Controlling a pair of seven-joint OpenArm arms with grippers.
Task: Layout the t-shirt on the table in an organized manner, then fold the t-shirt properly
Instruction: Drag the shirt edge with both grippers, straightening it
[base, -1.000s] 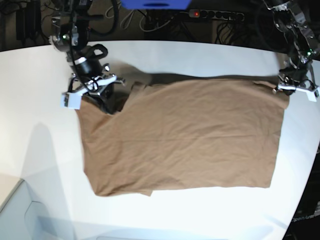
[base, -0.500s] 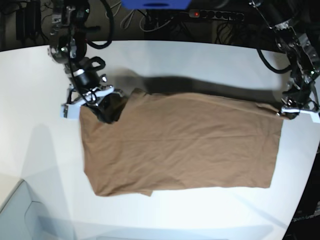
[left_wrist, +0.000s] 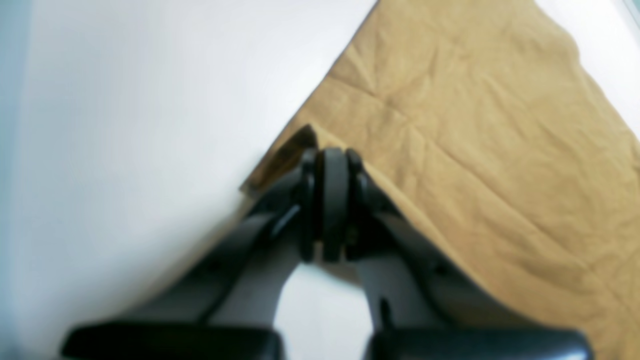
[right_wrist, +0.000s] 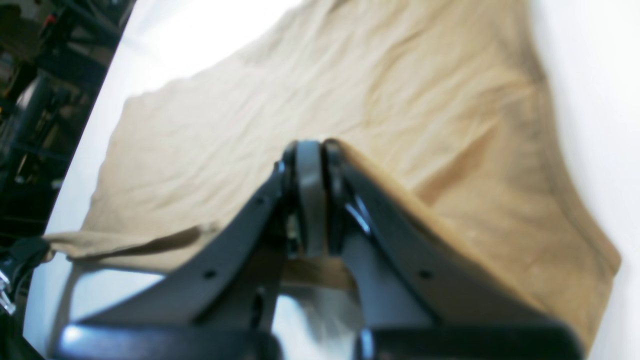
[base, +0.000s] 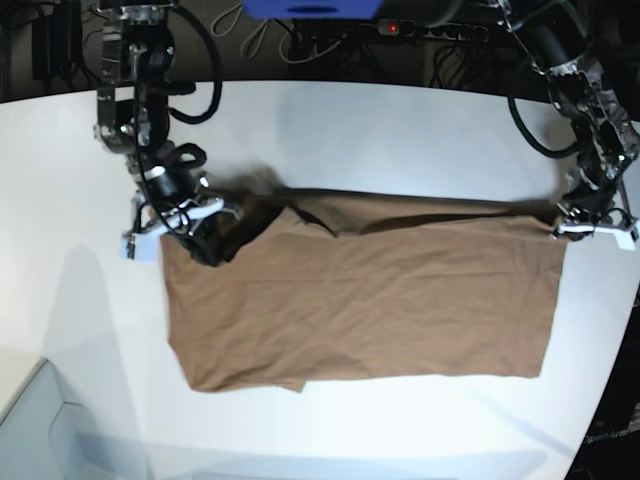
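The brown t-shirt lies spread across the white table, with its far edge raised off the surface between the two arms. At the right of the base view my left gripper is shut on the shirt's far right corner. The left wrist view shows that gripper pinching the fabric edge of the t-shirt. At the left of the base view my right gripper is shut on the far left corner. In the right wrist view the t-shirt drapes over the closed right gripper.
A power strip with a red light and loose cables lie behind the table. A blue object sits at the top centre. A pale box stands at the lower left. The table's curved edge runs close to the left arm.
Both grippers have moved toward the near side with the shirt's far edge held. That edge now hangs lifted and folds forward over the shirt's body.
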